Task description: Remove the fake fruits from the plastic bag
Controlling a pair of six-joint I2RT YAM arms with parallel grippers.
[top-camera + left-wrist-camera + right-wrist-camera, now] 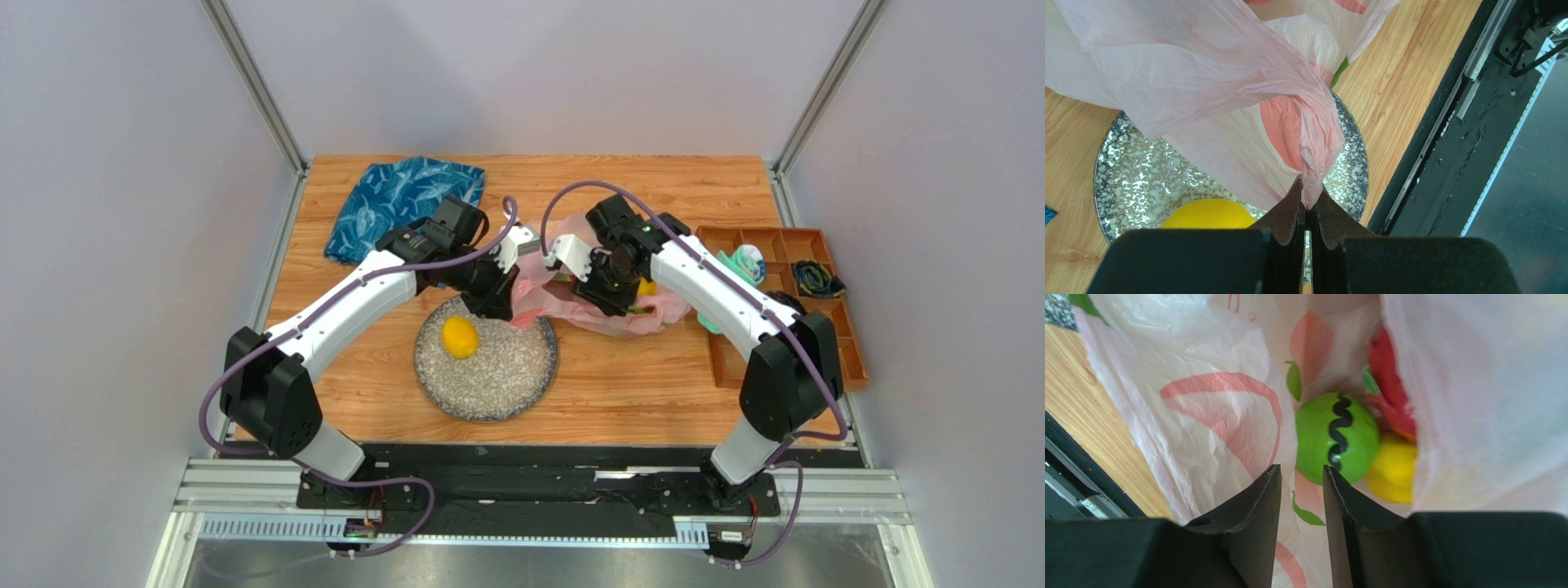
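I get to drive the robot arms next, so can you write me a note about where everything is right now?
Left gripper: shut, pinching a fold of the plastic bag above the plate.
Right gripper: open a little, empty, inside the bag's mouth, aimed at the green melon.
Done: one yellow fruit lies on the plate.
Left: the melon, a red fruit and a yellow piece are in the bag; more may be hidden.

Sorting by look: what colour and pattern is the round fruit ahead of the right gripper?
Green fruit with a wavy black stripe; right wrist view shows it best.
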